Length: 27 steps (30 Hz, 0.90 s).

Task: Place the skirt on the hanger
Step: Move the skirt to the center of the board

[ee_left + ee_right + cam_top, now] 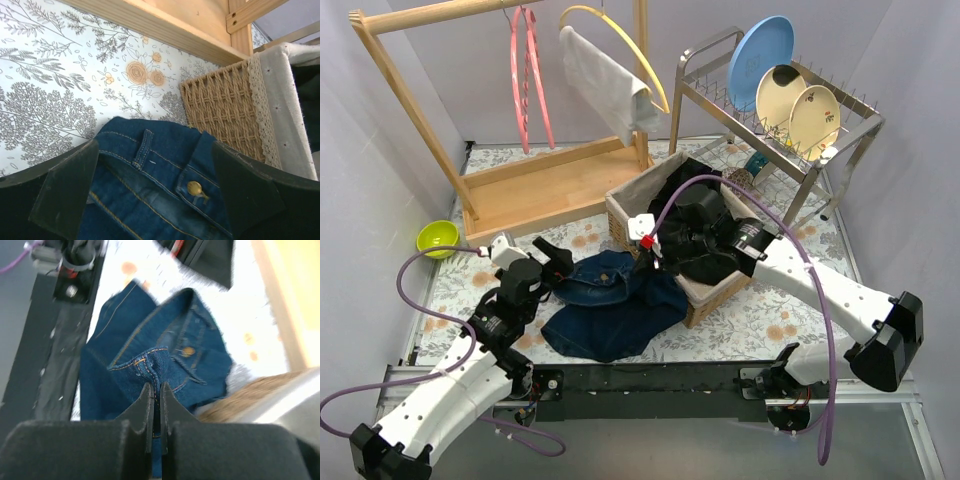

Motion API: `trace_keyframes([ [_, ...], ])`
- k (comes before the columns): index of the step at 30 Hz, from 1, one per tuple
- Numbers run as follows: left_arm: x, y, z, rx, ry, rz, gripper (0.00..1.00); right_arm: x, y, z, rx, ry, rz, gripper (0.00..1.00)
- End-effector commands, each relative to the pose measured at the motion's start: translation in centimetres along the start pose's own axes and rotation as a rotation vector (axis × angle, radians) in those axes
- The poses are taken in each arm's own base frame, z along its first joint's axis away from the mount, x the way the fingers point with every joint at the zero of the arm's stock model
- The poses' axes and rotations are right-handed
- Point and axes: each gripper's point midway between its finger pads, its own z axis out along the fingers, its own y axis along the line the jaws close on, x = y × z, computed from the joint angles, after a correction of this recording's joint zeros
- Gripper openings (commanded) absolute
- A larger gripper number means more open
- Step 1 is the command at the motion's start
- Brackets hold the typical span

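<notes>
While the lime-green bowl point(438, 237) sat unused at far left, the left gripper point(156, 175) hung spread wide just above the waistband near the brass button point(194, 188), holding nothing, likely staged to take the other side of the waist. Behind it the wooden rack point(540, 190) carried a bare pink hanger point(525, 90), probably the target, since the yellow hanger point(620, 40) already held a white cloth point(605, 80). The denim skirt point(615, 305) lay crumpled on the floral table cover point(760, 330) between the arms, not yet on any hanger. The right gripper point(155, 395) was clenched on a fold of the skirt's waistband, presumably to lift it. Its arm reached over the wicker basket point(715, 290) of dark clothes; the dish rack point(790, 130) stood far right.
</notes>
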Motion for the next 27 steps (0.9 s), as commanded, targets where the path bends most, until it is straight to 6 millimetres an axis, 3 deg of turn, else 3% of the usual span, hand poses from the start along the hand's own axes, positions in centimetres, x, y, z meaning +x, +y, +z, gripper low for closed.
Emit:
trace_keyframes([
  [1, 0.1, -1.1, -0.6, 0.068, 0.024, -0.122, 0.91, 3.0, 0.6, 0.2, -0.039, 0.027, 0.062, 0.01],
  [6, 1.8, -0.3, -2.7, 0.113, 0.106, -0.198, 0.86, 3.7, -0.6, -0.3, -0.004, 0.013, 0.102, 0.01],
  [9, 2.4, 0.6, -3.0, 0.07, 0.136, -0.223, 0.8, 3.9, -1.6, -0.8, 0.024, 0.007, 0.128, 0.01],
  [11, 3.0, 0.9, -2.4, 0.023, 0.156, -0.199, 0.67, 3.6, -1.9, -1.0, 0.025, -0.005, 0.135, 0.01],
  [18, 6.1, 5.6, 0.7, -0.302, 0.202, -0.125, 0.54, 3.9, -3.1, -2.2, 0.062, -0.018, 0.166, 0.01],
  [22, 7.4, 6.8, 1.6, -0.343, 0.214, -0.119, 0.54, 4.0, -3.2, -2.3, 0.053, -0.023, 0.177, 0.01],
  [27, 7.3, 7.0, 2.1, -0.318, 0.179, -0.126, 0.53, 4.4, -3.1, -2.0, 0.036, -0.024, 0.191, 0.01],
])
